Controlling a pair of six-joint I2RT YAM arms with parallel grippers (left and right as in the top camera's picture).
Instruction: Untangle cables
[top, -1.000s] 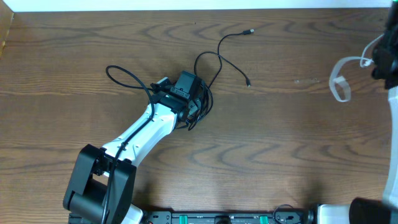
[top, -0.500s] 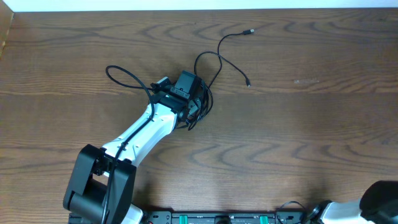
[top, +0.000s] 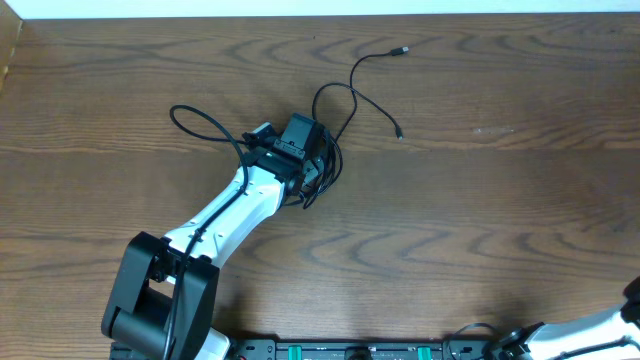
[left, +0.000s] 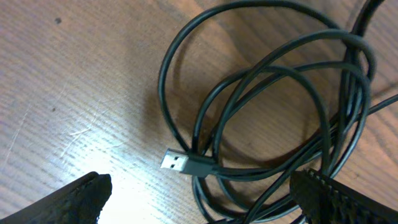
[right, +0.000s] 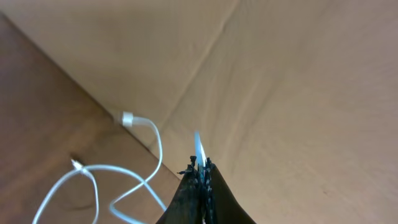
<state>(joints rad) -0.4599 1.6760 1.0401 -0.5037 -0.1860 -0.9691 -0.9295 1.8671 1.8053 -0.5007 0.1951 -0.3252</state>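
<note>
Wood-grain table (top: 500, 200) carries the black cable coil (left: 199, 167). Left gripper (left: 202, 196) sits over the coil, jaws spread wide, empty. Right gripper (right: 200, 171), away from the coil, pinches a white cable (right: 155, 143).

Looks like a robotics lab test cell. Dark brown wood-grain laminate desk (top: 500, 200) with a white-and-black jointed robot arm (top: 230, 215) based at its near edge. Black mounting rail with green connectors (top: 350, 351) runs along that same edge. Plain tan board panels (right: 280, 74) fill the right wrist view, and a similar tan board (top: 8, 50) stands at the desk's far-left corner.
</note>
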